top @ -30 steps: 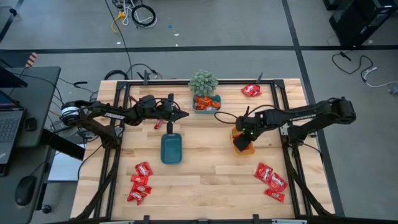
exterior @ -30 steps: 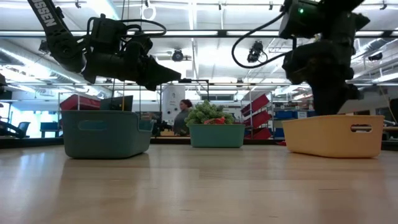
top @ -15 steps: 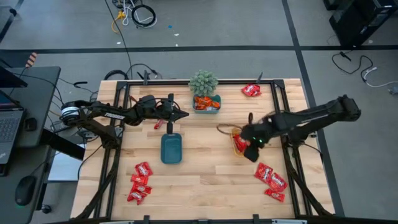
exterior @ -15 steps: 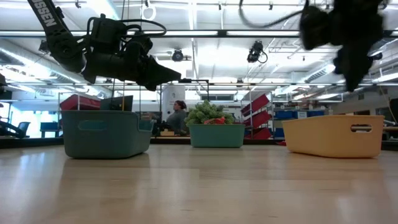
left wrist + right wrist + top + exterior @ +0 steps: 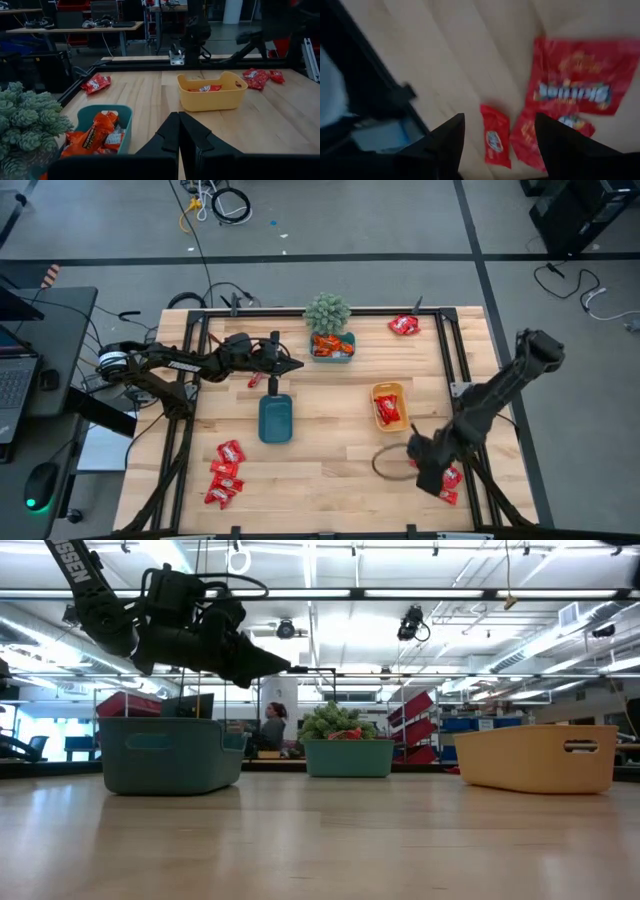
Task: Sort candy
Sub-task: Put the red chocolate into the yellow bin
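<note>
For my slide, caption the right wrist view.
Open right claw hovering over shiny red wrapped candy packets lying on the light wooden table.

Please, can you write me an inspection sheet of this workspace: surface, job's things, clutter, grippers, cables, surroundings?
Surface: wooden table, black frame.
Job's things: red candy piles; candy in the yellow tray and the small teal tray; dark teal tray.
Clutter: potted plant.
Grippers: left gripper shut, empty, above the table; right gripper open over red packets.
Cables: black loop on right arm; cables on floor.
Surroundings: desk with laptop; person behind.
</note>
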{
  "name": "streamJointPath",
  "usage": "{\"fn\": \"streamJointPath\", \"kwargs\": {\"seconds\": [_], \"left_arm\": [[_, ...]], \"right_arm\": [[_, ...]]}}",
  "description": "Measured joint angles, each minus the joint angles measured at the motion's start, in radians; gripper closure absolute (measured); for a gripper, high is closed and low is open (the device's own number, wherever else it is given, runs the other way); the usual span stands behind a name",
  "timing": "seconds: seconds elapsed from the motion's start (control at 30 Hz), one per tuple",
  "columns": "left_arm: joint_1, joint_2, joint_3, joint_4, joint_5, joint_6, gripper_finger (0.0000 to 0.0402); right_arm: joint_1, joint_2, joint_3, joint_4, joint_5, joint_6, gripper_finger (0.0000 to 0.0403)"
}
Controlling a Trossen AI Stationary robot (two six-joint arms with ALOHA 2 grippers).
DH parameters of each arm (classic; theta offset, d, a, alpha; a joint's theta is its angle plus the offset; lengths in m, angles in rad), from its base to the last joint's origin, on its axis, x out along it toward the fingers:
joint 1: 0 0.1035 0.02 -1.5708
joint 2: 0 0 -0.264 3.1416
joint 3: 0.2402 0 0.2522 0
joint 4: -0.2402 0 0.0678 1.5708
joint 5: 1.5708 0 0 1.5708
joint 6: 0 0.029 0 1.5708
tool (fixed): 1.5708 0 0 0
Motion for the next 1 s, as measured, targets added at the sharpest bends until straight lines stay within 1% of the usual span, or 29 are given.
{"fn": "streamJointPath", "kwargs": {"seconds": [0.1,0.27,0.37,0.47,0.6,0.67,0.73,0.9,0.93,1.0], "left_arm": [[0.0,0.0,0.0,-0.003,-0.006,0.013,0.0396],[0.0,0.0,0.0,-0.004,-0.029,0.017,0.0396],[0.0,0.0,0.0,-0.005,-0.03,0.018,0.0396],[0.0,0.0,0.0,-0.006,-0.032,0.018,0.0396],[0.0,0.0,0.0,-0.008,-0.032,0.016,0.0396],[0.0,0.0,0.0,-0.011,-0.033,0.015,0.0396],[0.0,0.0,0.0,-0.014,-0.033,0.015,0.0396],[0.0,0.0,0.0,-0.014,-0.033,0.016,0.0396],[0.0,0.0,0.0,-0.014,-0.033,0.016,0.0396],[0.0,0.0,0.0,-0.013,-0.038,0.017,0.0396]], "right_arm": [[0.066,0.061,-0.001,0.025,0.0,0.028,0.0176],[0.133,0.168,-0.001,0.137,0.0,0.03,0.0178],[0.158,0.227,-0.001,0.192,-0.005,0.027,0.0178],[0.173,0.273,-0.001,0.193,-0.01,0.016,0.018],[0.178,0.301,0.003,0.186,-0.027,-0.02,0.0198],[0.179,0.299,0.003,0.18,-0.026,-0.028,0.022],[0.179,0.288,-0.001,0.167,-0.023,-0.029,0.0254],[0.18,0.245,-0.002,0.163,-0.063,-0.026,0.0367],[0.18,0.236,-0.002,0.159,-0.074,-0.021,0.0384],[0.179,0.218,-0.002,0.142,-0.09,-0.018,0.0396]]}}
